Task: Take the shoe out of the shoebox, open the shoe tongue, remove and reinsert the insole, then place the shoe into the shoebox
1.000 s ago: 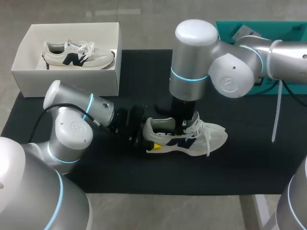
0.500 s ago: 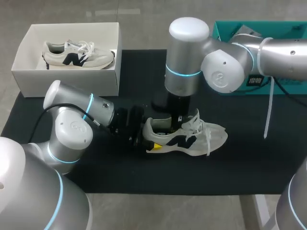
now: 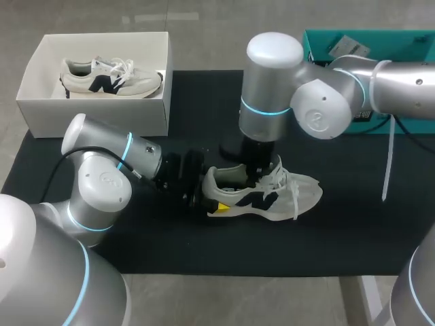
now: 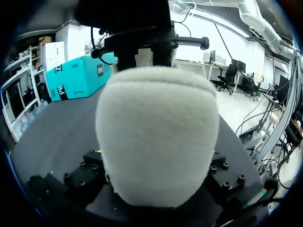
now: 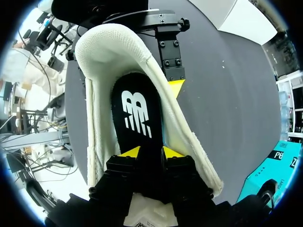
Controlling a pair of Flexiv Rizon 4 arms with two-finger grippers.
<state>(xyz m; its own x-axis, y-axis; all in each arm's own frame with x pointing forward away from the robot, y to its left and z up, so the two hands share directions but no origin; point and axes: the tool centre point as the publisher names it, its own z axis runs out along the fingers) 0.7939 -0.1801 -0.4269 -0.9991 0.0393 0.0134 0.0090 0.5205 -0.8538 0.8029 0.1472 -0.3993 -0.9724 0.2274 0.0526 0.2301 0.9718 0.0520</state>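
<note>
So the shoe [image 3: 285, 193] is sat upright on the black mat [image 3: 204, 244], toe pointed toward the right arm's side, well apart from the white shoebox [image 3: 102, 117] at the far left corner. A 2nd shoe [image 3: 109, 78] is lying inside that box. The heel is clamped by the left gripper [image 3: 204, 193], and in the left wrist view the heel is seen wedged right between its 2 fingers. The right gripper [image 5: 150, 152] is dropped down into the shoe's opening, and the black insole [image 5: 137, 113] is between its 2 opening yellow tips, with the rest of the insole lying flat inside the shoe. A teal box [image 3: 319, 41] is parked at the far right of the mat.
</note>
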